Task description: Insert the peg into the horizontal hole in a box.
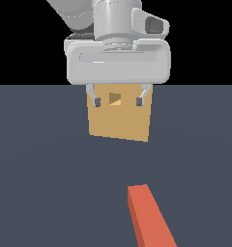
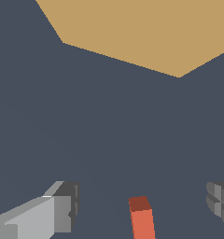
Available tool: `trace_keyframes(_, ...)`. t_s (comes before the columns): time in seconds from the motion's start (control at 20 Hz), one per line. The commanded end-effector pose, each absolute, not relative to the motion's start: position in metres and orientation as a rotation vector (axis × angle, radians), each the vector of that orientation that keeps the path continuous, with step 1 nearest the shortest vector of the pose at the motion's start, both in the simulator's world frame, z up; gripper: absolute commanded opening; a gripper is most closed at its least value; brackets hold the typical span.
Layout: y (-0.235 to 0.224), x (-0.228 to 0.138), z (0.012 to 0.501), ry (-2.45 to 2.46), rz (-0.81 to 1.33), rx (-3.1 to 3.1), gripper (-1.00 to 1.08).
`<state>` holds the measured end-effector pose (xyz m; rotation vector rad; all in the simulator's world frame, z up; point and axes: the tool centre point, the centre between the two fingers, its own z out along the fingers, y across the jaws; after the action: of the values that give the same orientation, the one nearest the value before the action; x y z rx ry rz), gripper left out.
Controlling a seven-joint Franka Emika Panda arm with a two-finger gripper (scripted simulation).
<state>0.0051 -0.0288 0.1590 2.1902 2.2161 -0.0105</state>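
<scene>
Reaching the peg well means lowering the empty, wide-open tool squarely over it, away from the box.

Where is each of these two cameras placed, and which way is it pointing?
Exterior view: off the arm, low, facing the box and its hole; the open tool and grey arm hang before it, the peg lying nearer.
Wrist view: on the arm, looking down at the floor between the fingers.
Shared: box, peg's orange end, tool.
</scene>
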Motion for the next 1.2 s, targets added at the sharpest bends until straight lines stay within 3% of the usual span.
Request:
trace_keyframes(0.0, -0.042, 0.006, 0.155, 2.222, -0.011, 2.186, 1.0)
trace_keyframes(1.15, -0.247, 0.043, 0.084, 2.343, -0.001, 2.085, 1.0)
